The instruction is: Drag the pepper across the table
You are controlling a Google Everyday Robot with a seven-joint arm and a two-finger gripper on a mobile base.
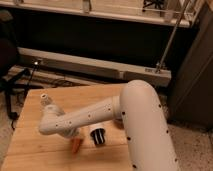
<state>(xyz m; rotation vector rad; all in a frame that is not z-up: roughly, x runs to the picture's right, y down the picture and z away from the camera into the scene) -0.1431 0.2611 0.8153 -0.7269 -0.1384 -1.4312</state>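
The pepper (76, 145) is a small orange shape held in my gripper on the light wooden table (35, 150), near its front middle. My white arm reaches in from the right and bends down over it. The gripper (75, 136) sits under the wrist, closed on the pepper's upper end. The arm hides most of the gripper and part of the pepper.
A white-and-black cylinder (97, 136) stands just right of the pepper, close to the arm. A small clear shaker with a white cap (46, 99) stands at the table's back left. A black chair (7, 60) is left of the table, and a metal rail (100, 67) runs behind it.
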